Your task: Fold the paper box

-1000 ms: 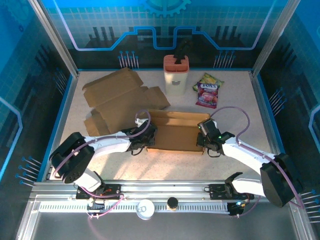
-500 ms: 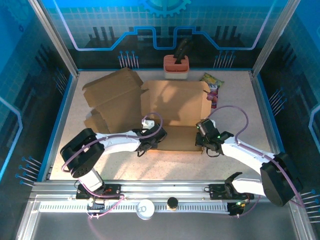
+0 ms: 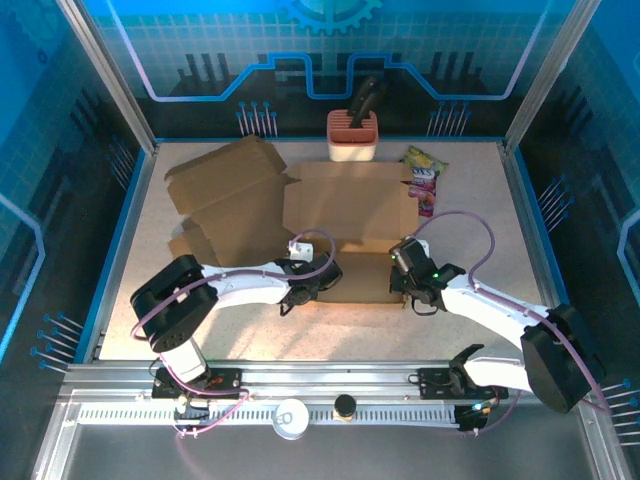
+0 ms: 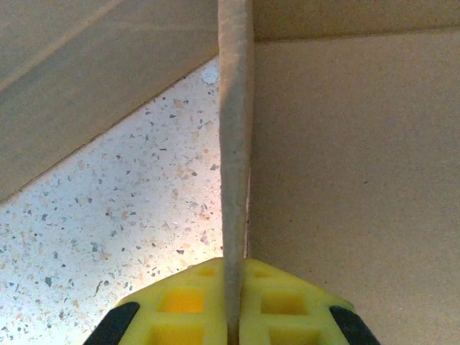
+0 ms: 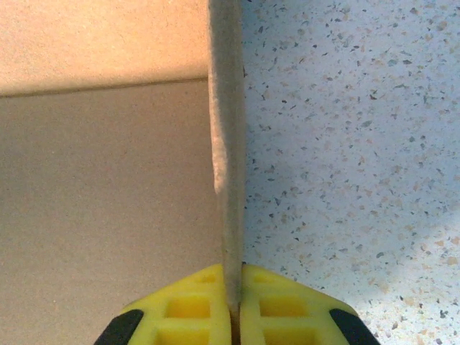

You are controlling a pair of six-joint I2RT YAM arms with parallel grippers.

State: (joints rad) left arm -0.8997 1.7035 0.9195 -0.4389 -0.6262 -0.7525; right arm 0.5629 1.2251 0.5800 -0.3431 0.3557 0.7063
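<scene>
The brown paper box (image 3: 350, 205) lies mid-table with its wide lid panel leaning back toward the far side. My left gripper (image 3: 322, 283) is at the box's near left corner. In the left wrist view its yellow fingers (image 4: 180, 305) sit on either side of an upright cardboard wall (image 4: 235, 144), and the left gripper (image 4: 231, 320) is shut on that wall. My right gripper (image 3: 402, 283) holds the near right corner. In the right wrist view the right gripper (image 5: 233, 309) is shut on the right wall (image 5: 226, 144), with the box floor to its left.
Flat cardboard sheets (image 3: 225, 190) lie at the back left, touching the box. A cream and orange holder (image 3: 352, 138) with a dark tool stands at the back centre, partly behind the lid. Snack packets (image 3: 422, 172) lie to the holder's right. Blue walls surround the table.
The lid panel swung up from the box and now leans back. My left gripper held its place on its wall. The right gripper stayed put.
</scene>
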